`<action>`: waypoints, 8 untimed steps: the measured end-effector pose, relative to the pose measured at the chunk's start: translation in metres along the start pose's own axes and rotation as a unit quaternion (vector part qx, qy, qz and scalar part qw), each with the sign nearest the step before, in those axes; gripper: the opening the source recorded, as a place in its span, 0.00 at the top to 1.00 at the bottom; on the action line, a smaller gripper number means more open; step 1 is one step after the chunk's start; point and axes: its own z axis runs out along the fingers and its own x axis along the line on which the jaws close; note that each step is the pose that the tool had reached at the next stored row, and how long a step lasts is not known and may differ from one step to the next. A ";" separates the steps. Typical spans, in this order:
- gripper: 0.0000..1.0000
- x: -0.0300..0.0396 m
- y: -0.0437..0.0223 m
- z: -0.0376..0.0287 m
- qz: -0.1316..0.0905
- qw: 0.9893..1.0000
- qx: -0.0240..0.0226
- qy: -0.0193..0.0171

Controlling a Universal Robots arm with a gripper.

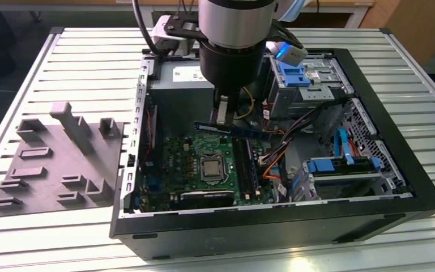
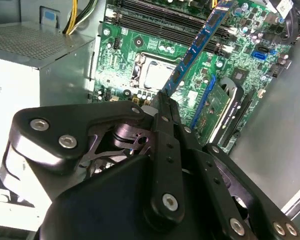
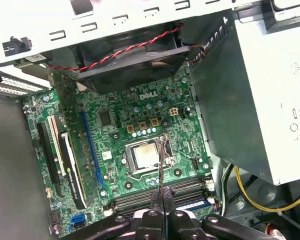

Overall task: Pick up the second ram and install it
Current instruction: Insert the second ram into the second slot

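Over the motherboard: gripper, fingers pinched narrow on the memory stick.
Memory stick: held in the air, lying level, not seated in any slot.
Motherboard: green, flat on the case floor.
Slots: long, black, beside the processor socket.
Case: black, side open.
Grey plate: on the slatted table, at the exterior view's left.

Probably a robotics lab: an open computer case on a slatted metal table.
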 end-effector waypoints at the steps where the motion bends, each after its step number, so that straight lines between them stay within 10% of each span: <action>1: 0.89 0.0000 0.0000 0.0000 0.003 1.000 0.000 0.000; 8: 0.89 0.0000 0.0000 0.0001 0.027 1.000 0.001 0.000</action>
